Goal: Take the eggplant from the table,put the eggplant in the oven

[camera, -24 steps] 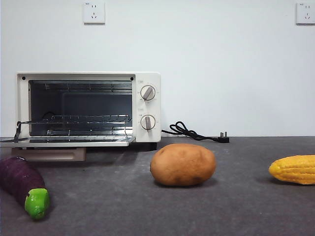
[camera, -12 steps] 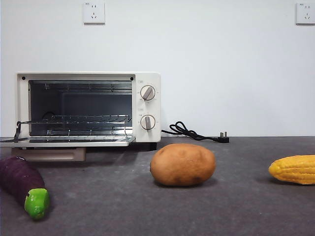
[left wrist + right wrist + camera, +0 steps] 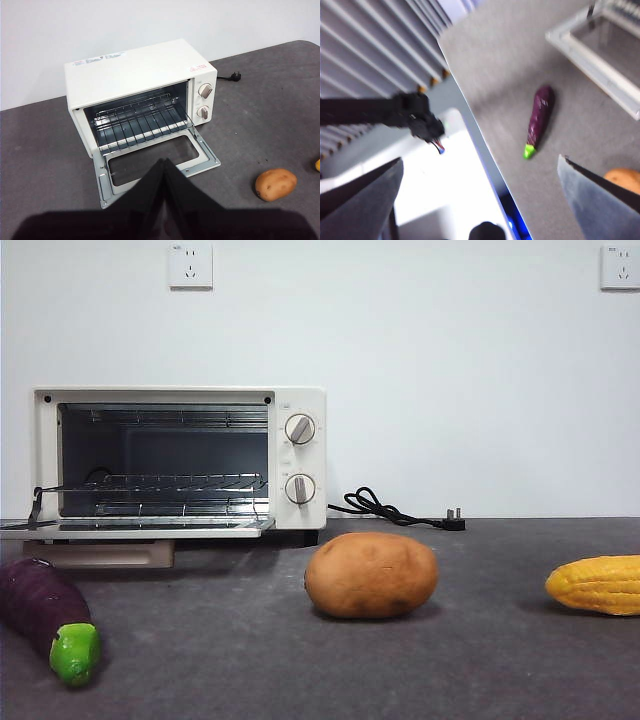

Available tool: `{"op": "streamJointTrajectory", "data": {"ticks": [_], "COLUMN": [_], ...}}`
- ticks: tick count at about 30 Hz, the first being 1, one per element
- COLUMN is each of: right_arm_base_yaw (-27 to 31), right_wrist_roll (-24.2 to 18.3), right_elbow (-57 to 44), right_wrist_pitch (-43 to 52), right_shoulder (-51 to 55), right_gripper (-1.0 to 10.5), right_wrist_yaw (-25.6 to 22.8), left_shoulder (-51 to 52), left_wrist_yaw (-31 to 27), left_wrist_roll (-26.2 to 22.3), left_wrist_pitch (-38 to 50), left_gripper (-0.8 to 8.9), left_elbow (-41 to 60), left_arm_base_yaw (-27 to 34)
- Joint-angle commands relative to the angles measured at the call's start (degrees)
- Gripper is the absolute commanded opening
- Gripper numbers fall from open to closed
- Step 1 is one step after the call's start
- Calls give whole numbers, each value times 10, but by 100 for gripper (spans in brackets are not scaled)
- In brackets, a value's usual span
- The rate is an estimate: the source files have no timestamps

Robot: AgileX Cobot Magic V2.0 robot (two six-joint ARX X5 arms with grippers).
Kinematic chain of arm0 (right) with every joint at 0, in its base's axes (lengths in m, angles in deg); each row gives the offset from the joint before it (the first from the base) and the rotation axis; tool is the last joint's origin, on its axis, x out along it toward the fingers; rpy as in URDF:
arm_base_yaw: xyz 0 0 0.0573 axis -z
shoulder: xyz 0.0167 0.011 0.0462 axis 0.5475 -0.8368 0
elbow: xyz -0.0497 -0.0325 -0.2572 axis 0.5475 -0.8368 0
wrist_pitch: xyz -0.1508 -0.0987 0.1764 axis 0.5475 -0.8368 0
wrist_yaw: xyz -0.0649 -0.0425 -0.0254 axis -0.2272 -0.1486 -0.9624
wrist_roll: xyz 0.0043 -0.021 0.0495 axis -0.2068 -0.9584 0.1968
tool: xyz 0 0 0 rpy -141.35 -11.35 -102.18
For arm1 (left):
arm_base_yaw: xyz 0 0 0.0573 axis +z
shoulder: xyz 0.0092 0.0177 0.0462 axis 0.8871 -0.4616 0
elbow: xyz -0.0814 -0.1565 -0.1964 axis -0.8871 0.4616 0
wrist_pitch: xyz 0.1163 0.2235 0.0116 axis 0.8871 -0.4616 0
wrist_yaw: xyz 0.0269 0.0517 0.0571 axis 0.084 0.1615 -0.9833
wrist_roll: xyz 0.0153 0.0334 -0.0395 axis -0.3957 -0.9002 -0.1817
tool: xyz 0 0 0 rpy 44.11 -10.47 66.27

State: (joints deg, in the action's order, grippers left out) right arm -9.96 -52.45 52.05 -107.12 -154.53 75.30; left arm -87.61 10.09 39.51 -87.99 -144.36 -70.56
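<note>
The eggplant [image 3: 45, 615] lies on the dark grey table [image 3: 250, 660] at the near left, its green cap toward the front, with nothing touching it. In the right wrist view the eggplant [image 3: 538, 119] lies well beyond my right gripper [image 3: 480, 159], whose jaws stand wide open and empty; that picture is blurred. The oven [image 3: 180, 460] stands behind the eggplant with its door folded down and its wire rack bare. My left gripper [image 3: 163, 161] is shut and empty, high in front of the oven [image 3: 140, 95]. Neither arm shows in the front view.
A brown potato [image 3: 371, 575] sits mid-table and a yellow corn cob [image 3: 598, 584] at the right edge. The oven's black cord and plug [image 3: 400, 510] lie behind the potato. The table's near edge [image 3: 485, 165] runs across the right wrist view.
</note>
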Motion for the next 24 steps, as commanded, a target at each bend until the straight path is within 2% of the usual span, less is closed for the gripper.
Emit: {"op": "streamJointTrajectory", "data": {"ticks": [1, 10, 15, 22, 24], "right_arm_base_yaw": [-29, -103, -138, -163, -163], "right_wrist_roll": [-4, -2, 13, 32, 49], "right_elbow": [0, 0, 0, 0, 0], "right_wrist_pitch": [1, 11, 54, 120, 133], "right_shoulder": [-45, -196, -270, -348, -364], "right_gripper": [657, 657, 657, 657, 657], "right_wrist_yaw": [-33, -85, -94, -148, -161], "left_shoulder": [2, 2, 2, 2, 2], "left_wrist_yaw": [0, 0, 0, 0, 0], "left_wrist_roll": [6, 3, -3, -9, -10], "left_wrist_pitch": [2, 0, 0, -6, -11], "left_gripper": [-5, -5, -5, -5, -5], "left_elbow": [2, 2, 2, 2, 2], "left_arm_base_yaw": [-1, -1, -1, -1, -1]}}
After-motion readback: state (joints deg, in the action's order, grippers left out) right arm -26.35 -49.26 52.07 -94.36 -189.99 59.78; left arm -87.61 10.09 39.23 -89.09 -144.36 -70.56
